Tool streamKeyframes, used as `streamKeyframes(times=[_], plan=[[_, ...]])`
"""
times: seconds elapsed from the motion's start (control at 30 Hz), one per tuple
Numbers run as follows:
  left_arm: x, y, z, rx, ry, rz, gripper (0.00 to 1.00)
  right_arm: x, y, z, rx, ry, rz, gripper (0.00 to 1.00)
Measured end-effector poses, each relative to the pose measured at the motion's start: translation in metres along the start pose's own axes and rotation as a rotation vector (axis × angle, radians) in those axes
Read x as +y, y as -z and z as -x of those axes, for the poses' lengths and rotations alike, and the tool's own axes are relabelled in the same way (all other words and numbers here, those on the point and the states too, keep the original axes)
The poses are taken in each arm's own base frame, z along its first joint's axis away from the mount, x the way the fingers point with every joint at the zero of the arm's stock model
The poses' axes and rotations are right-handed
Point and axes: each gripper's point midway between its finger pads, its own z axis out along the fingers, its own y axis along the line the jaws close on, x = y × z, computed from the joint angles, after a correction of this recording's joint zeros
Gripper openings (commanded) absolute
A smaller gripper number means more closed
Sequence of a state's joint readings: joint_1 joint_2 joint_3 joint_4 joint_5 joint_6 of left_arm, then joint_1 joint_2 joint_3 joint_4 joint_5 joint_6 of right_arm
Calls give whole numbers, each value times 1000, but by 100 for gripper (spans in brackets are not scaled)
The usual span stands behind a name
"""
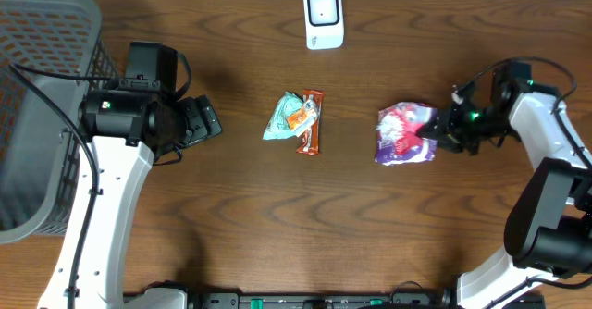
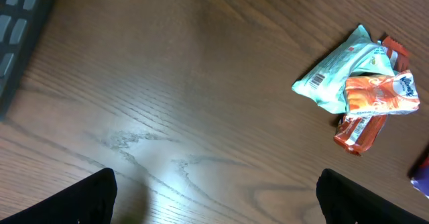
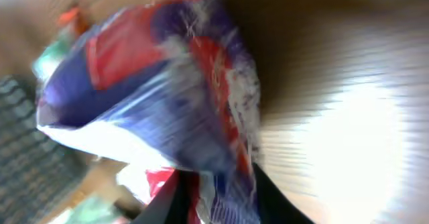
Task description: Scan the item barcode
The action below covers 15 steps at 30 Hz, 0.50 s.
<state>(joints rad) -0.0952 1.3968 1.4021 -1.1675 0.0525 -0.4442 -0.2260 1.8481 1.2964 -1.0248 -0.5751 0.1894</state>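
The purple-and-red snack bag (image 1: pixel 402 133) hangs crumpled above the counter (image 1: pixel 231 216), right of centre, with its gathered edge turned toward the right gripper (image 1: pixel 435 131), which is at that edge. In the blurred right wrist view the bag's edge runs between the two dark fingers, set narrowly apart, and they hold it. The bag has no clear long axis. The white scanner (image 1: pixel 324 18) stands at the far edge of the counter, well apart from the bag and off toward the middle, so the right arm is much the nearer one for carrying it there, and that line looks free. A teal packet (image 1: pixel 285 117) and an orange snack bar (image 1: pixel 312 129) lie touching between the arms, beside that path rather than on it. The left gripper (image 1: pixel 208 121) is spread wide and empty, near the grey basket (image 1: pixel 42 87).
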Motion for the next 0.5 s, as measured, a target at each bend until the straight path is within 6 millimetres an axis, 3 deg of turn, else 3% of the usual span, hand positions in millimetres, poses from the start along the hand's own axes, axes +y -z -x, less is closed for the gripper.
streamKeyframes(times=[0.1, 0.13, 0.2, 0.37, 0.5], plan=[[0, 0, 0, 0, 0, 0, 95, -13, 12, 6, -21, -11, -119, 47], [0, 0, 0, 0, 0, 0, 95, -16, 16, 8, -29, -6, -149, 58], [0, 0, 0, 0, 0, 0, 95, -18, 21, 13, -49, 5, -181, 71], [0, 0, 0, 0, 0, 0, 95, -24, 24, 18, -66, 41, -227, 73], [0, 0, 0, 0, 0, 0, 95, -31, 25, 18, -68, 51, -275, 88]])
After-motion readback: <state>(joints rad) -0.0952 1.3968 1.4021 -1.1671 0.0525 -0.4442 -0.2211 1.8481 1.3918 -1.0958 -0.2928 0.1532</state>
